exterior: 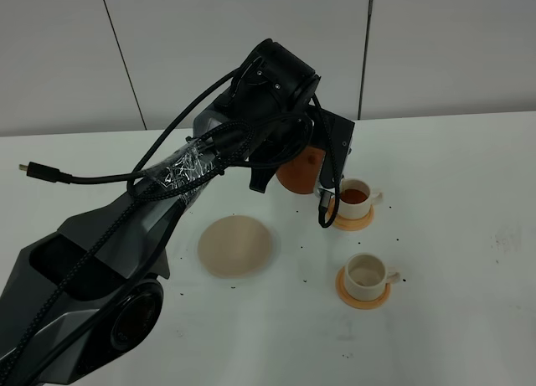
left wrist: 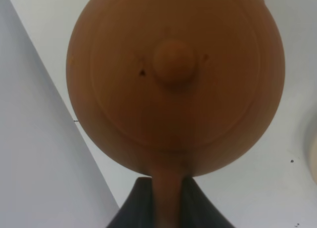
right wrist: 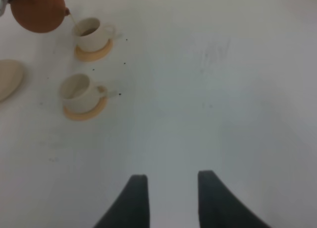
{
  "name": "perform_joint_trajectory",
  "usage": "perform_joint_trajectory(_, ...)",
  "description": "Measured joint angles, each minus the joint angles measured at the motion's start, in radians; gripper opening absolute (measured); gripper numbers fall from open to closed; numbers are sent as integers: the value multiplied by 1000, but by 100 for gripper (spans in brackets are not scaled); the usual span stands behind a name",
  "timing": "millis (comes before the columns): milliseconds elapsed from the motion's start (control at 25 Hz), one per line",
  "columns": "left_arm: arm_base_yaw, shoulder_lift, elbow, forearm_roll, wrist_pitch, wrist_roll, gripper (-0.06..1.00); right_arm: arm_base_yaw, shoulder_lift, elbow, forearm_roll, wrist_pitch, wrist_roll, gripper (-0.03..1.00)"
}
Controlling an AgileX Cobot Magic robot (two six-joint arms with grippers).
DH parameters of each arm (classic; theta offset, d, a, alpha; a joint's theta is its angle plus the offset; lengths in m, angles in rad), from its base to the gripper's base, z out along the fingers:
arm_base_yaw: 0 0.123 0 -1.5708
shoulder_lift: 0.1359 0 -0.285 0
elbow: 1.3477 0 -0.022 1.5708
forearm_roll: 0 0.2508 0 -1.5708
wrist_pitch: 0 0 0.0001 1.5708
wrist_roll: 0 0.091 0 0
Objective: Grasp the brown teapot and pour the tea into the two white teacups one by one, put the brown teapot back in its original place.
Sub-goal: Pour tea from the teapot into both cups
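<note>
Terracotta clay teapot (exterior: pixel 298 171): our left hand (left wrist: pixel 167 186) pinches its handle (left wrist: pixel 168 171), holding it tipped beside the tea-filled white cup (exterior: pixel 356 197) to pour

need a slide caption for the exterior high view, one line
Left arm holds the brown teapot beside the far teacup, which has dark tea in it; the near teacup looks empty.
</note>
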Motion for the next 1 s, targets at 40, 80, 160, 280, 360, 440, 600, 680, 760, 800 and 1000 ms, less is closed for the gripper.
perform_joint_trajectory(40, 0, 0, 0, 0, -1, 0, 17, 0, 0, 0, 0, 0, 0, 24)
perform_joint_trajectory(80, 0, 0, 0, 0, -1, 0, 17, 0, 0, 0, 0, 0, 0, 24)
perform_joint_trajectory(160, -2, 0, 0, 0, -1, 0, 17, 0, 0, 0, 0, 0, 0, 24)
perform_joint_trajectory(280, -7, 0, 0, 4, -1, 0, 17, 0, 0, 0, 0, 0, 0, 24)
perform_joint_trajectory(360, -9, 0, 0, 4, -2, 0, 17, 0, 0, 0, -1, 0, 0, 24)
perform_joint_trajectory(440, -9, 0, 0, 4, -3, 0, 17, 0, 0, 0, -2, 0, 0, 24)
perform_joint_trajectory(600, -9, 0, 0, 5, -9, 0, 17, 0, 0, 0, -5, 0, 0, 24)
perform_joint_trajectory(680, -9, 0, 0, 7, -9, 0, 17, 0, 0, 0, -5, 0, 0, 24)
perform_joint_trajectory(760, -9, 0, 0, 7, -9, 0, 17, 0, 0, 0, -5, 0, 0, 24)
perform_joint_trajectory(800, -9, 0, 0, 7, -9, 0, 17, 0, 0, 0, -6, 0, 0, 24)
perform_joint_trajectory(1000, -9, 0, 0, 7, -9, -1, 17, 0, 0, 0, -8, 0, 1, 24)
